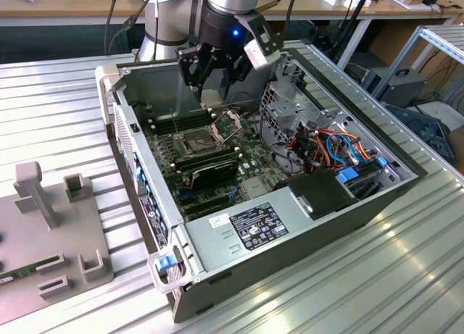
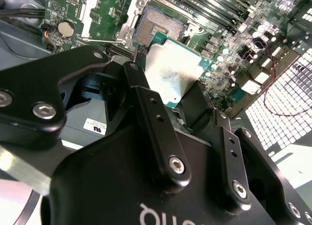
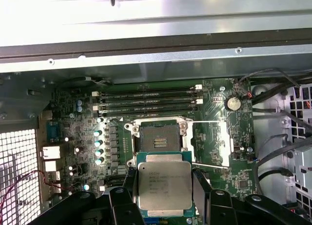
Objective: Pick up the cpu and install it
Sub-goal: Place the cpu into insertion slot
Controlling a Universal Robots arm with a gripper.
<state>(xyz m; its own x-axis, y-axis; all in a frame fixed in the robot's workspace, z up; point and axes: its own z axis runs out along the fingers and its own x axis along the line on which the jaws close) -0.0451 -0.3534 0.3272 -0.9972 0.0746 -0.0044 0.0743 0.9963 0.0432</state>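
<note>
My gripper (image 1: 212, 84) hangs inside the open computer case, above the motherboard (image 1: 246, 167). It is shut on the cpu (image 3: 164, 183), a flat square chip with a dull silvery top, clamped by two opposite edges between the black fingers (image 3: 201, 186). In the second wrist view the cpu (image 2: 170, 71) sits tilted between the fingers (image 2: 141, 88). The socket (image 3: 158, 137) is open, its contact field bare and its metal frame (image 3: 220, 137) swung aside. The cpu is held just short of the socket (image 2: 158, 25), clear of the board.
Long memory slots (image 3: 146, 100) run beyond the socket. A power supply (image 1: 250, 229) fills the case's near side and a drive cage with coloured cables (image 1: 333, 149) its right. A grey fixture block (image 1: 51, 225) stands on the ribbed table at the exterior view's left.
</note>
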